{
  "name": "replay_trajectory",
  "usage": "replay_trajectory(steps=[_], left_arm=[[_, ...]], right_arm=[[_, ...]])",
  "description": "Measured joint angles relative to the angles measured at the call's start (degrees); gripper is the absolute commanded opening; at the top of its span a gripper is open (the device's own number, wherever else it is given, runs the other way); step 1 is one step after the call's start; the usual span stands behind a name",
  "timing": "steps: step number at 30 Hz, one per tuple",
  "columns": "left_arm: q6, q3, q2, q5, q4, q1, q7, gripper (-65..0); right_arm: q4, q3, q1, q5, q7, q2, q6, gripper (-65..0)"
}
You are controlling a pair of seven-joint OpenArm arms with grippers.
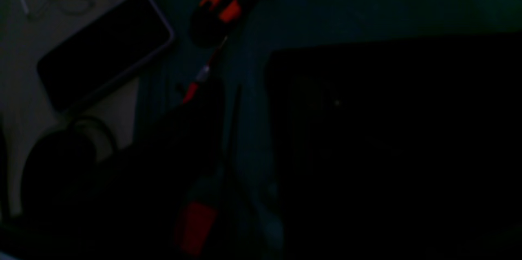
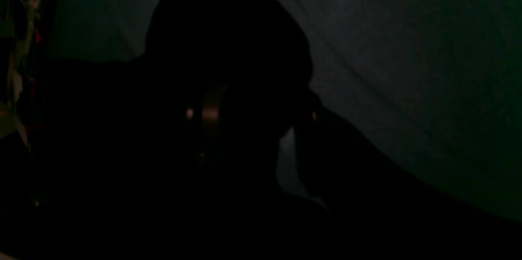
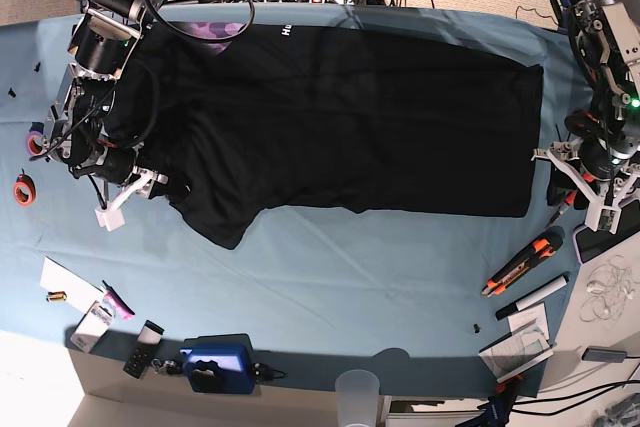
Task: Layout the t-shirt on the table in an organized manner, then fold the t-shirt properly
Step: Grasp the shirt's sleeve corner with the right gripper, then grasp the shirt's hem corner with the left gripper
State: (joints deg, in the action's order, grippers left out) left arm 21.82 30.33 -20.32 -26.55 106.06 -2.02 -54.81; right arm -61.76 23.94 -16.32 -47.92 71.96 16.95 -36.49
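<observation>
The black t-shirt lies spread flat on the teal table, collar toward the far left and hem toward the right. White lettering shows near the collar. My right gripper sits at the shirt's near left sleeve, its fingers apart. My left gripper stands just right of the hem's near corner, off the cloth, with its fingers apart. The left wrist view is very dark and shows the shirt's edge on the table. The right wrist view shows mostly dark fabric and table cloth.
An orange-black utility knife and a marker lie near the right edge. A dark phone lies beside them. Tape rolls sit at the left edge. A blue device and a cup stand at the front.
</observation>
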Motion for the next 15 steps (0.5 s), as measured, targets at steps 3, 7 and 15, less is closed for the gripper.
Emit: replay_trajectory(steps=[3,7,15], left_arm=[[0.13,0.00,0.46,0.02,-3.02,-0.02,3.45,-37.0],[0.26,-0.07,0.42,1.44,-7.13,1.09,5.38,-36.8],[3.21,-6.32,-1.68,-1.79,-22.86,13.22,-1.46,-36.8]], right_arm=[[0.00,0.00,0.00,0.04,0.02,0.00,0.00,-40.9],[0.00,0.00,0.02,0.96,-0.22,0.00,-0.22,-40.9],[0.00,0.00,-0.04,1.33,-0.22,0.00,-0.24,-40.9]])
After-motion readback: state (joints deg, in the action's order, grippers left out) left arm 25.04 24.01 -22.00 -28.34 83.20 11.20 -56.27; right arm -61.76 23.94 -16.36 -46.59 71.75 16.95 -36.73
